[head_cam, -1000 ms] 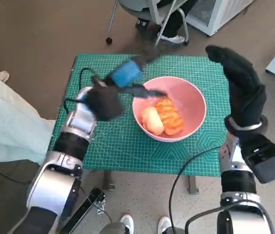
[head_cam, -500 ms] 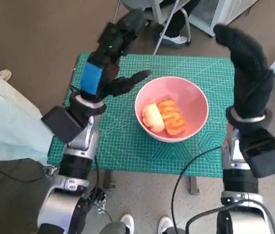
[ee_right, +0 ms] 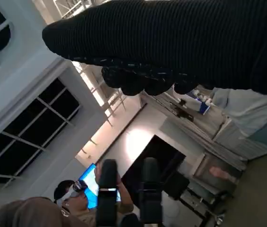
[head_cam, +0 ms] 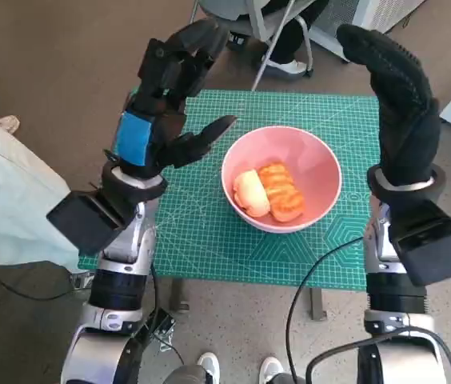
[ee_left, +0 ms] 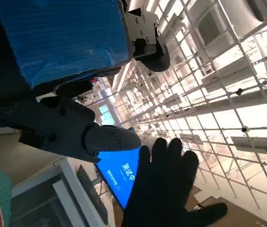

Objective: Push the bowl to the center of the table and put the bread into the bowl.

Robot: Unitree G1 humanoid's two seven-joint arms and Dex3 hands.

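Bread in the bowl, both hands lifted clear

The bread (head_cam: 269,192) lies inside the pink bowl (head_cam: 319,162), about mid-counter (head_cam: 201,232); the left hand (head_cam: 165,104) and right hand (head_cam: 397,104) — both released, holding nothing — hang above the bowl's two sides, and pulling back well means keeping wide of its rim

Looking like a robotics lab or demo hall inside a large industrial-style building. Showing, beyond the raised left hand (ee_left: 53,71) in its wrist view, a high ceiling of white lattice trusses (ee_left: 228,71) and a glowing blue display screen (ee_left: 119,175). Showing, past the gloved right hand (ee_right: 181,42) in its wrist view, tall white-framed windows (ee_right: 34,137) and a seated person (ee_right: 72,198) wearing a headset. Standing below both hands in the head view, a small table under a green gridded cutting mat (head_cam: 201,232), with a wheeled chair (head_cam: 233,16) and white cabinets (head_cam: 353,20) beyond it on a bare brown floor (head_cam: 49,64).
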